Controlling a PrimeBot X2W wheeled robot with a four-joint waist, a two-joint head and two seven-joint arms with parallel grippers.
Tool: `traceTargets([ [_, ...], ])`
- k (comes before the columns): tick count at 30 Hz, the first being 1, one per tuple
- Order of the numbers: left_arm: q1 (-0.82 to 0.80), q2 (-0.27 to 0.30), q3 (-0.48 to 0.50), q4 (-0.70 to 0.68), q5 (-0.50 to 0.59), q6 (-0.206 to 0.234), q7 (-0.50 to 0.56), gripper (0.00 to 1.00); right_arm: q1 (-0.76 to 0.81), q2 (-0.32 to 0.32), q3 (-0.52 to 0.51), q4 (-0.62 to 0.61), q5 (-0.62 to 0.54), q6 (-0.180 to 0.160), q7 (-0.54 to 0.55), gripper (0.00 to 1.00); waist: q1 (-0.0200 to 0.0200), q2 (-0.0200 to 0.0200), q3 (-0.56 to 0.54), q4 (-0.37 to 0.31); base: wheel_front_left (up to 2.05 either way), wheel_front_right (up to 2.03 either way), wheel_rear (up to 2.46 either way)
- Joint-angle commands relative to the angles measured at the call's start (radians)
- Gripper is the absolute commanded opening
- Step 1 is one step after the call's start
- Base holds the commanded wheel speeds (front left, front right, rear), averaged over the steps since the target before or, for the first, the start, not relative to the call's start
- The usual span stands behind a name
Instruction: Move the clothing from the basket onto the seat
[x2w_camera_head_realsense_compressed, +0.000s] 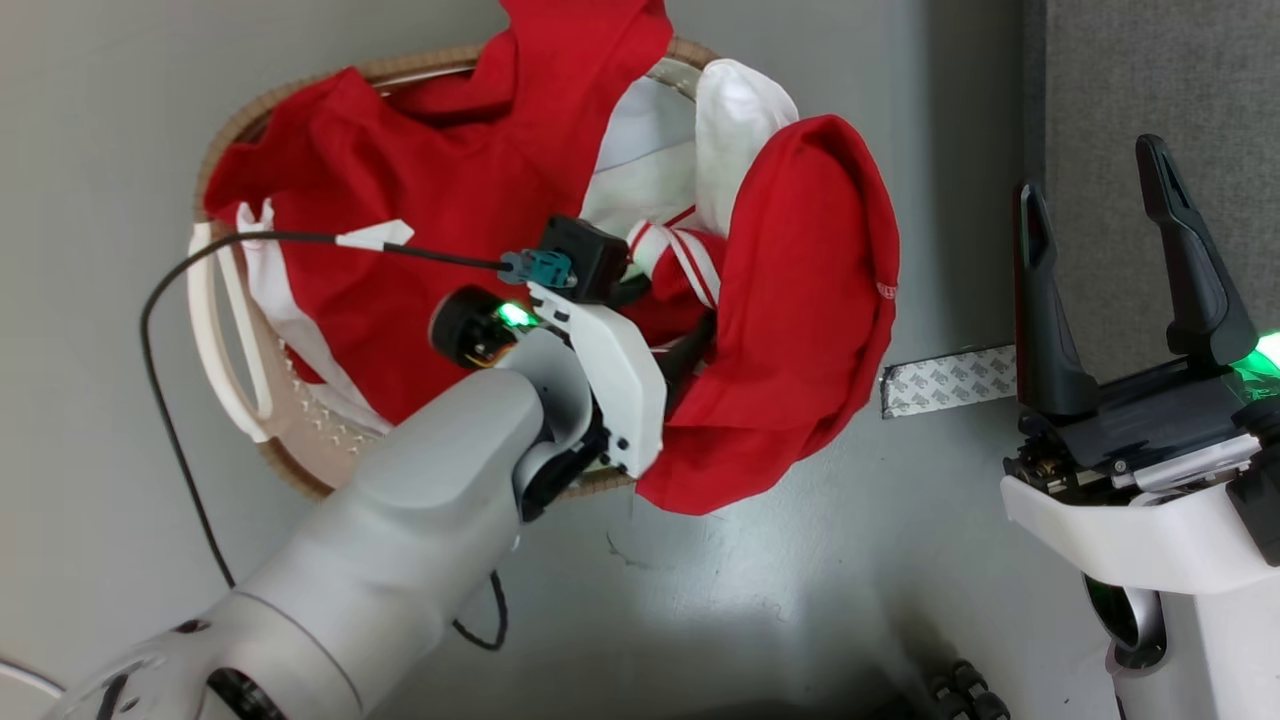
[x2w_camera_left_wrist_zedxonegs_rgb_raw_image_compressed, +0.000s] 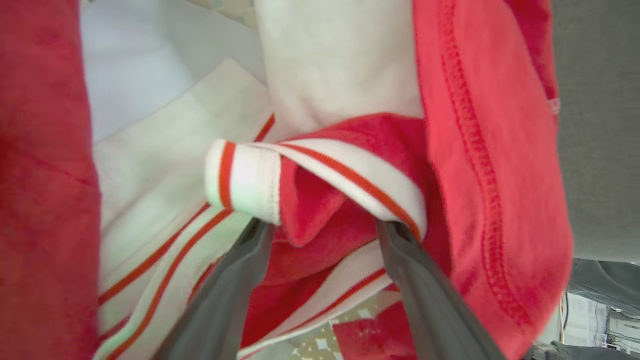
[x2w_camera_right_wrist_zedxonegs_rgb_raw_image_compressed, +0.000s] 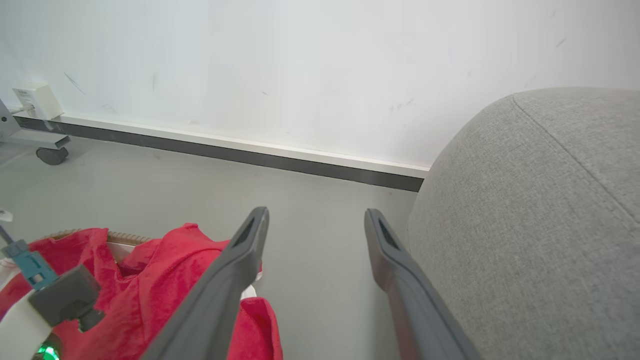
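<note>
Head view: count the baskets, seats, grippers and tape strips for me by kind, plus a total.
basket: 1
seat: 1
grippers: 2, the left gripper and the right gripper
tape strip: 1
Total: 5
The clothing is a tangled heap; I cannot count its pieces.

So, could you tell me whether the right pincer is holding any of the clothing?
No, the right pincer stands open with just bare floor between its fingers, beside the seat.
</note>
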Motion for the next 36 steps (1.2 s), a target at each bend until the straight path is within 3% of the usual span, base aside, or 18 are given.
traceTargets([
  [1, -0.011, 0.007, -0.006, -0.007, -0.012, 0.001, -0.005, 1.00, -0.001, -0.002, 0.001, -0.001, 0.002, -0.002, 0.000, 1.00, -0.0001, 0.0000, 0.000, -0.001, 0.00, 0.00, 0.00],
  [6, -0.026, 0.025, -0.083, -0.049, -0.107, 0.001, -0.018, 1.00, -0.005, -0.003, -0.003, -0.006, 0.001, -0.002, 0.000, 1.00, -0.0001, 0.0000, 0.002, -0.006, 0.00, 0.00, 0.00],
  [7, -0.030, 0.027, -0.100, -0.057, -0.116, 0.001, -0.021, 0.45, -0.003, -0.002, -0.005, -0.006, 0.000, -0.002, 0.000, 1.00, -0.0001, 0.0000, 0.002, -0.006, 0.00, 0.00, 0.00],
  [8, -0.037, 0.030, -0.112, -0.063, -0.124, 0.000, -0.032, 0.17, 0.000, -0.002, -0.006, -0.006, -0.001, -0.002, 0.000, 1.00, -0.0001, 0.0000, 0.001, -0.005, 0.00, 0.00, 0.00],
  [9, -0.041, 0.032, -0.122, -0.068, -0.134, 0.000, -0.046, 0.00, 0.002, -0.002, -0.009, -0.005, -0.001, -0.002, 0.000, 1.00, -0.0001, 0.0000, -0.001, -0.004, 0.00, 0.00, 0.00],
  [18, -0.059, 0.051, -0.168, -0.054, -0.180, 0.001, -0.159, 0.00, 0.009, -0.002, -0.018, 0.021, -0.003, -0.002, 0.000, 1.00, -0.0001, 0.0000, -0.072, 0.024, 0.00, 0.00, 0.00],
  [25, 0.011, 0.077, -0.149, -0.082, -0.252, 0.001, -0.215, 0.00, 0.043, -0.003, -0.021, 0.062, 0.015, -0.002, 0.000, 1.00, -0.0001, 0.0000, -0.224, 0.056, 0.00, 0.00, 0.00],
  [28, 0.056, 0.091, -0.081, -0.124, -0.257, 0.001, -0.220, 0.00, 0.075, -0.003, -0.025, 0.084, 0.023, -0.002, 0.000, 1.00, -0.0001, 0.0000, -0.315, 0.069, 0.00, 0.00, 0.00],
  [36, 0.307, 0.105, 0.191, -0.284, -0.132, 0.001, -0.219, 0.00, 0.205, -0.003, -0.033, 0.148, 0.055, -0.002, 0.000, 1.00, -0.0001, 0.0000, -0.600, 0.101, 0.00, 0.00, 0.00],
])
